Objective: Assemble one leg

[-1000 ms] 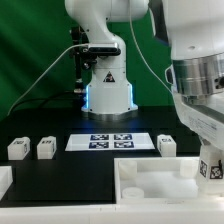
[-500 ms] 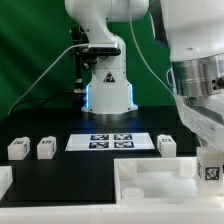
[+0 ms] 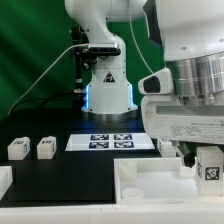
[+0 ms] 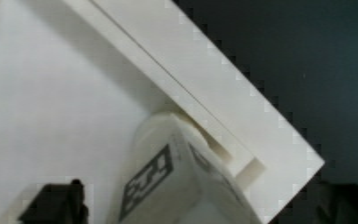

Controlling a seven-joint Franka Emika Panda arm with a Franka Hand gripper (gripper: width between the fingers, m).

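One leg [image 3: 209, 166], a small white block with a black-and-white tag, stands upright in the corner of the large white square part [image 3: 150, 182] at the exterior view's right. My gripper [image 3: 199, 157] hangs right over it, open. In the wrist view the leg [image 4: 172, 176] sits between the jaws of the gripper [image 4: 197, 210]. One dark finger [image 4: 55, 204] stands clear of the leg with a gap, and the other finger is hard to make out against the dark table. The part's raised rim [image 4: 194, 80] runs diagonally behind the leg.
Two more legs [image 3: 17, 148] [image 3: 45, 148] stand at the exterior view's left and a third [image 3: 167, 144] beside the marker board [image 3: 112, 141]. The robot base [image 3: 105, 90] rises behind it. Another white piece [image 3: 4, 182] shows at the left edge.
The jaws have opened off the leg, which stays upright in the corner. The hand has swung so more of its white body shows toward the exterior view's left.
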